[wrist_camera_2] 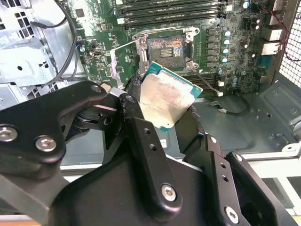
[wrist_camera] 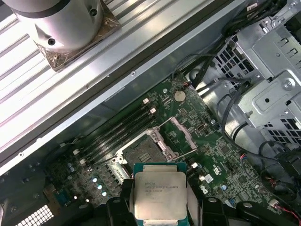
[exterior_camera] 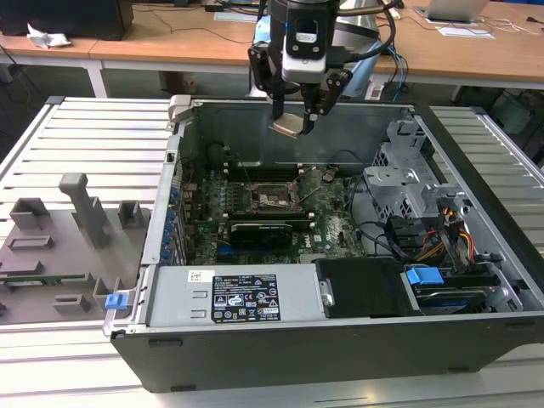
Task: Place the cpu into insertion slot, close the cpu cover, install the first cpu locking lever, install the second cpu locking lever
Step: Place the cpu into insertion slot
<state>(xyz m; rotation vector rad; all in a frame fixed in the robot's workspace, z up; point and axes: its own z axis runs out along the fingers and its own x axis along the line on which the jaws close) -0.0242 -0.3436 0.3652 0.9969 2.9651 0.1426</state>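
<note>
bright, even room light from above fills the exterior view. the ribbed tabletop [exterior_camera: 93,127] reads pale, and the case [exterior_camera: 340,336] shades its own motherboard [exterior_camera: 331,229]. in both wrist views the cpu [wrist_camera_2: 160,92] [wrist_camera: 160,195] catches a soft sheen. in the second wrist view the nearest black parts of the hand [wrist_camera_2: 163,100] look slightly soft.

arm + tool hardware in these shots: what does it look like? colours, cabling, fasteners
The tool is black, with a boxy body and a pale front panel. Its two jointed fingers are flat black links pinned with silver screws. The arm in the first wrist view is a round silver-grey segment. Black cables loop beside the wrist.
</note>
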